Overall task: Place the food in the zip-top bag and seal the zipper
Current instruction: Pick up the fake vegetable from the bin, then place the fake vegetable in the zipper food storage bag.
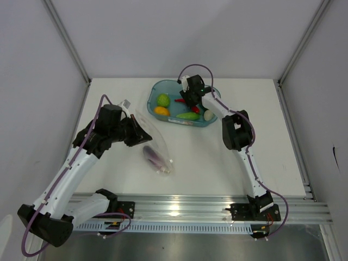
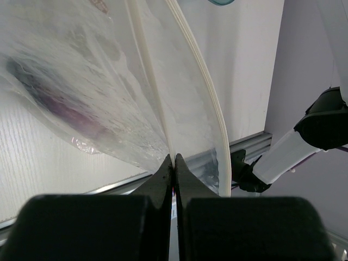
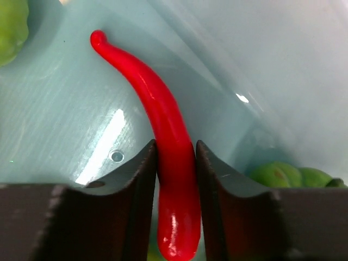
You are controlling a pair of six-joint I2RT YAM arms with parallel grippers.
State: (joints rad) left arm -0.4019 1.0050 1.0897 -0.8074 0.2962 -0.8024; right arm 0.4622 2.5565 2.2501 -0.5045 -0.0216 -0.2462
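The clear zip-top bag (image 1: 156,148) lies left of centre with a purple eggplant (image 1: 154,155) inside it. My left gripper (image 1: 145,134) is shut on the bag's mouth edge, on a pale zipper strip (image 2: 148,70); the eggplant shows as a dark blur through the plastic (image 2: 60,103). My right gripper (image 1: 190,101) is down in the teal tray (image 1: 153,92), closing on the red chili (image 3: 163,125), fingers (image 3: 138,179) on both sides of its thick end. In the tray lie a green pepper (image 1: 163,100), a yellow-orange piece (image 1: 161,111), a light green vegetable (image 1: 188,116) and a white egg (image 1: 208,115).
The tray stands at the back centre of the white table. A metal rail (image 1: 196,206) with both arm bases runs along the near edge. Grey walls close in on the left and right. More green food (image 3: 283,175) lies beside my right fingers.
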